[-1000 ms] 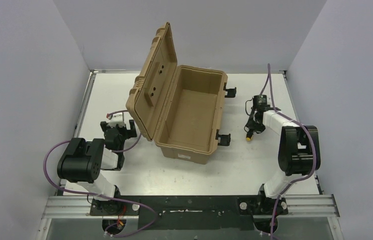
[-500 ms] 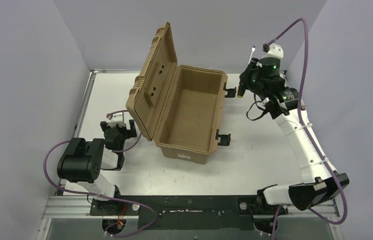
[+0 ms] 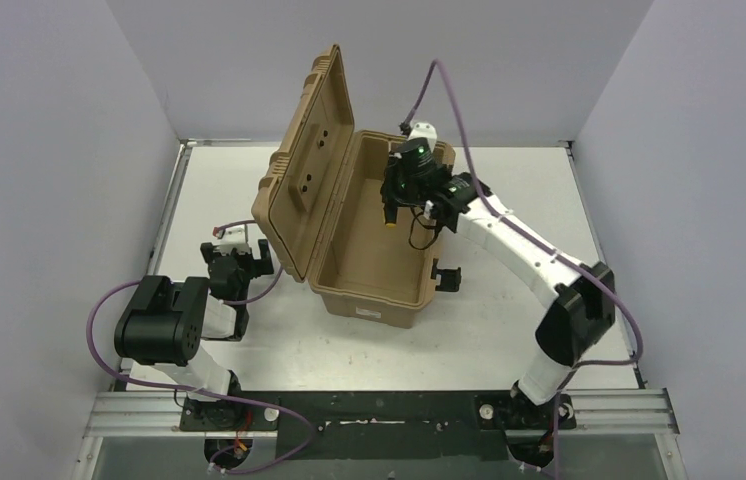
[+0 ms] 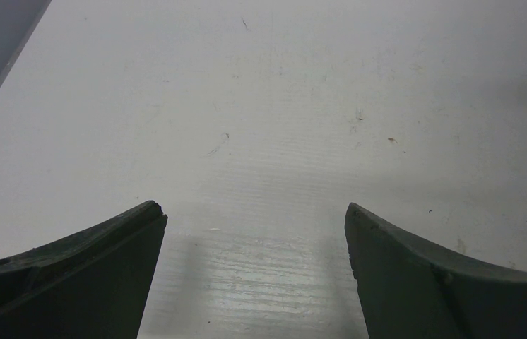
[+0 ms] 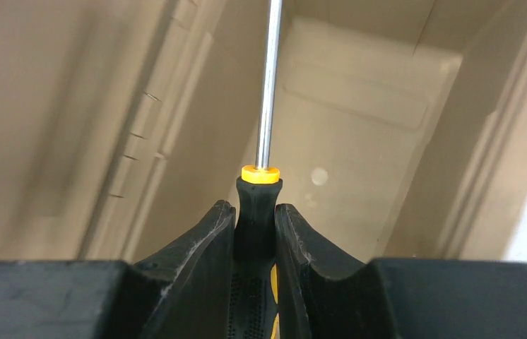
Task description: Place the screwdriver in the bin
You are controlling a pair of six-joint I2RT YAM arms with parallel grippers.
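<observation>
Right gripper (image 5: pixel 255 212), clamped tight on the small silver-shafted screwdriver (image 5: pixel 256 194) with black-and-orange handle, has swung from the white table (image 3: pixel 549 180) at right to hover over the large tan plastic bin (image 3: pixel 364 300), lid open. Left gripper (image 4: pixel 253 219) gapes wide, empty.

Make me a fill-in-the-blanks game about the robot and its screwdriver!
1. The right tool is shut on the screwdriver's black ____.
2. The bin's lid stands ____.
3. The left tool, its jaws apart over the table, holds ____.

Missing words: handle; open; nothing.
</observation>
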